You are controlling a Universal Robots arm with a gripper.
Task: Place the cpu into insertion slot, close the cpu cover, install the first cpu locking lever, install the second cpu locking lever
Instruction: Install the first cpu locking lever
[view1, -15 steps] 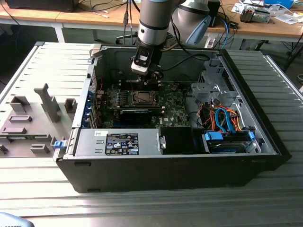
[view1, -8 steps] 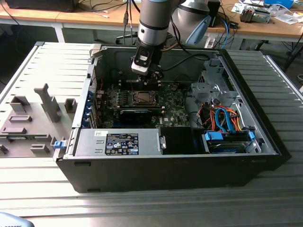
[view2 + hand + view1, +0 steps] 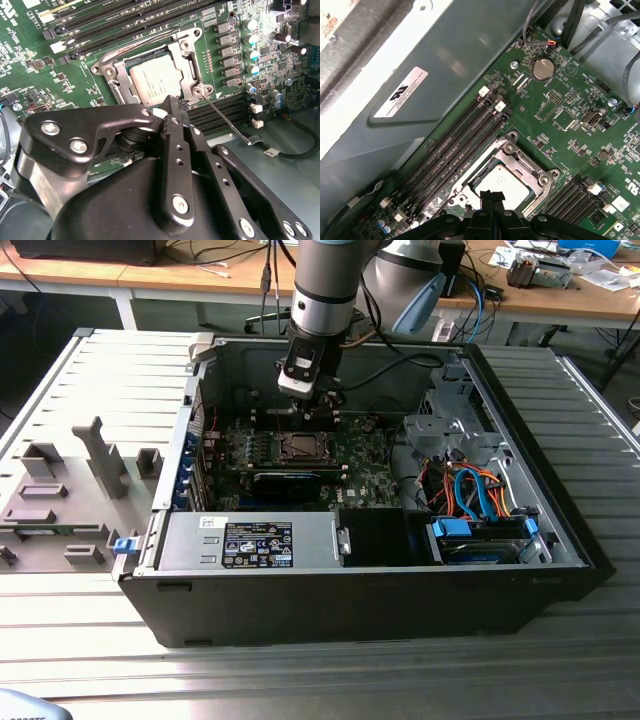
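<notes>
**Computer case** (image 3: 330,615), one: black, lying open on the ribbed metal desk (image 3: 300,680), with the green circuit board (image 3: 570,100) flat on its floor.

**Arm** (image 3: 325,290), one: reaching down into the case from above, over the middle of the board.

**Gripper** (image 3: 172,106), one: black, jaws drawn fully together with nothing seen between them. Tip just beside one corner of the socket in the second wrist view, and at the socket's edge in the first wrist view.

**Cpu** (image 3: 152,82), one: seated in the insertion slot (image 3: 481,174), dull silver top showing through the window of the cover.

**Cpu cover** (image 3: 186,65), one: silvery frame lying down flat around the chip, screw heads at its corners.

**Locking lever** (image 3: 227,120), one plainly counted: thin wire running out from the socket corner nearest the gripper, across the neighbouring memory slots, ending in a small hook. Not possible to tell whether latched.

**Memory slots**, two banks, one on either side of the socket: four long black slots (image 3: 452,147) toward the case wall, and a further group (image 3: 570,192) on the opposite side, number not countable.

**Coin cell** (image 3: 543,68), one: round, silver, on the board away from the socket.

**White label** (image 3: 400,92), one: on the grey case wall.

**Power supply** (image 3: 190,540), one: grey box at the near edge of the case.

**Cable bundle** (image 3: 480,490), one: orange and blue, at the exterior view's right.

**Grey fixture** (image 3: 60,510), one: on the desk at the exterior view's left, outside the case.
</notes>
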